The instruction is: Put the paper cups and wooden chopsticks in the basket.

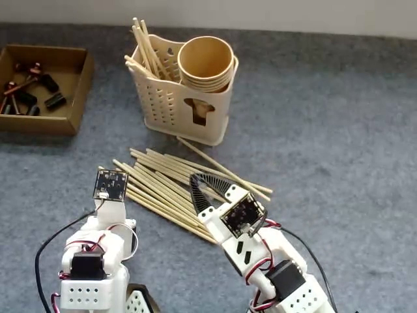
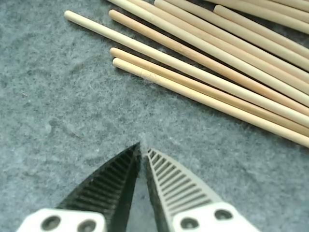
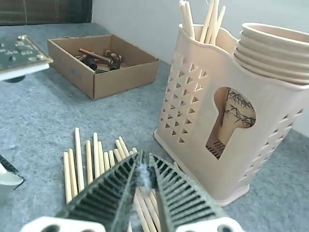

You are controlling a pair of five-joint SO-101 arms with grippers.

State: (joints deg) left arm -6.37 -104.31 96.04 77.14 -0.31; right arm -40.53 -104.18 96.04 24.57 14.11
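Lying loose by the basket [image 1: 171, 109], chopsticks [image 1: 168, 186] need picking up, so the left tool [image 2: 143, 152] and right tool [image 3: 144, 159] hang close, both narrow and empty.

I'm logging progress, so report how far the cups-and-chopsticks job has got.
Done: the stack of tan paper cups sits in the cream perforated plastic basket, with a few upright wooden chopsticks standing beside it in there. In hand: nothing; the left gripper and right gripper are both shut and empty. Left: the loose pile of light wooden chopsticks lying on the grey carpet in front of the basket.
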